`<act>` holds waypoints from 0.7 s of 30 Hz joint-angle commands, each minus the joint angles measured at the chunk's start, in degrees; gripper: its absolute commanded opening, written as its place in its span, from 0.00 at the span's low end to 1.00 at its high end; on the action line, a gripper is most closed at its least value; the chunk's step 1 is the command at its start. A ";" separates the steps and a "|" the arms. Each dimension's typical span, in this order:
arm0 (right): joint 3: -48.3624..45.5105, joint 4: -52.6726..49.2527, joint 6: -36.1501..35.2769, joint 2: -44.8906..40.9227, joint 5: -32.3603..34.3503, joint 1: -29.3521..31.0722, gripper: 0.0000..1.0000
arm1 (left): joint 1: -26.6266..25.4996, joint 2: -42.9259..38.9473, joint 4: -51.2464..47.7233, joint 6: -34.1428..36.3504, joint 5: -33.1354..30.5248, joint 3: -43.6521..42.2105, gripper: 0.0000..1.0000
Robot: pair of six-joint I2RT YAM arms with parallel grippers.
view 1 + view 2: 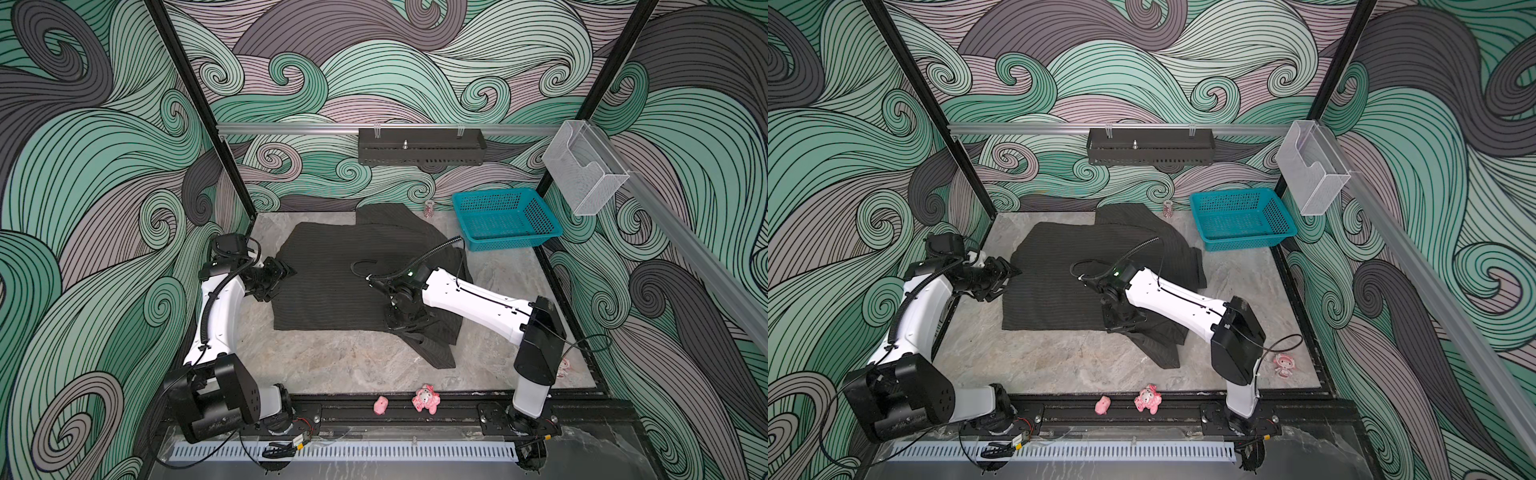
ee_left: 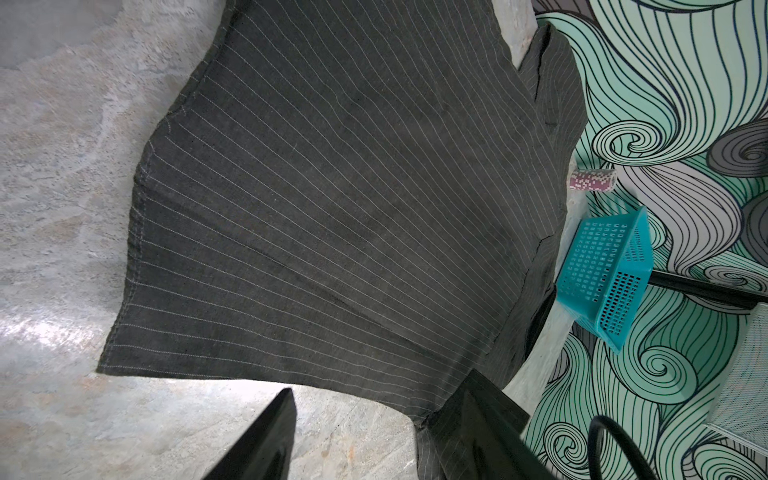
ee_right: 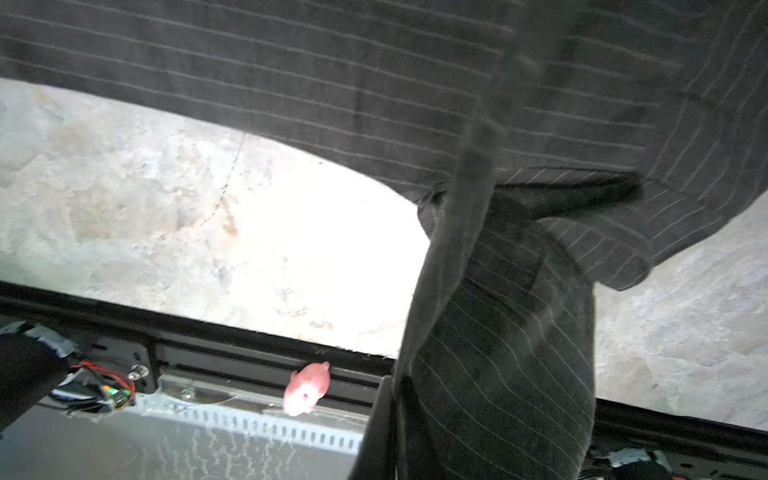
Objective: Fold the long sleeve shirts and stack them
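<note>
1. The left end effector (image 1: 286, 276) hovers at the left side of the shirt (image 1: 332, 282), near the left edge of the surface (image 1: 332, 365). Its jaws stand apart and hold nothing.
2. The shirt lies mostly flat across the middle of the surface and reaches the far edge, where one part is doubled over the body.
3. The right end effector (image 1: 409, 324) is raised above the shirt's near right corner. The right wrist view shows cloth draped against a finger, but I cannot tell whether the jaws are clamped on it.
4. One sleeve (image 1: 436, 353) trails loose toward the near edge.
5. A teal basket (image 1: 498, 192) stands in the far right corner, just beside the shirt.
6. The task looks to be in its early part. The body is spread out, but the near sleeve is not yet tucked in, the body is unfolded, and nothing is stacked.
</note>
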 commanded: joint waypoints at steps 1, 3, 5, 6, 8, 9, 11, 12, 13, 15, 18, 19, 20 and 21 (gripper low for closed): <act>-1.43 1.16 0.37 -0.76 -2.24 1.80 0.29 | 0.69 -0.96 -1.33 0.96 0.78 -0.58 0.66; -2.52 1.20 -0.15 -2.13 -1.17 2.06 0.41 | 0.70 -0.95 -1.25 0.99 0.78 -0.67 0.66; -3.60 1.14 -1.22 -5.12 2.34 1.65 0.50 | 0.69 -0.94 -1.17 0.95 0.77 -0.82 0.66; -4.12 1.13 -1.70 -6.56 4.25 1.31 0.52 | 0.70 -0.95 -1.16 0.98 0.77 -0.99 0.66; -6.12 1.91 -2.91 -10.09 6.87 -0.90 0.55 | 0.70 -0.96 -1.03 0.96 0.69 -1.24 0.66; -7.74 2.95 -3.52 -11.71 7.86 -2.11 0.56 | 0.66 -0.85 -0.91 0.99 0.69 -1.44 0.66; -12.77 5.95 -3.90 -15.49 8.57 -6.11 0.57 | 0.65 -0.70 -0.65 0.95 0.68 -2.04 0.66; -15.37 7.69 -3.76 -17.13 7.90 -8.27 0.58 | 0.69 -0.63 -0.54 0.99 0.77 -2.46 0.66; -19.04 9.92 -3.24 -19.10 6.97 -10.82 0.58 | 0.70 -0.44 -0.38 0.91 0.86 -3.01 0.67; -25.59 14.04 -1.72 -22.64 5.43 -15.47 0.59 | 0.73 0.14 -0.28 0.52 0.95 -4.23 0.67; -34.61 20.28 1.40 -27.94 2.18 -21.21 0.60 | 1.47 0.74 0.60 -1.29 0.81 -7.31 0.67; -37.61 22.39 2.50 -29.73 0.89 -22.67 0.61 | 2.18 0.45 1.67 -2.36 1.21 -9.16 0.68; -40.02 23.85 3.54 -31.31 0.29 -23.72 0.61 | 3.02 0.00 2.97 -3.57 1.64 -11.01 0.68; -42.52 25.33 4.93 -32.65 -0.53 -24.69 0.61 | 4.02 -0.63 4.59 -4.93 2.19 -13.28 0.68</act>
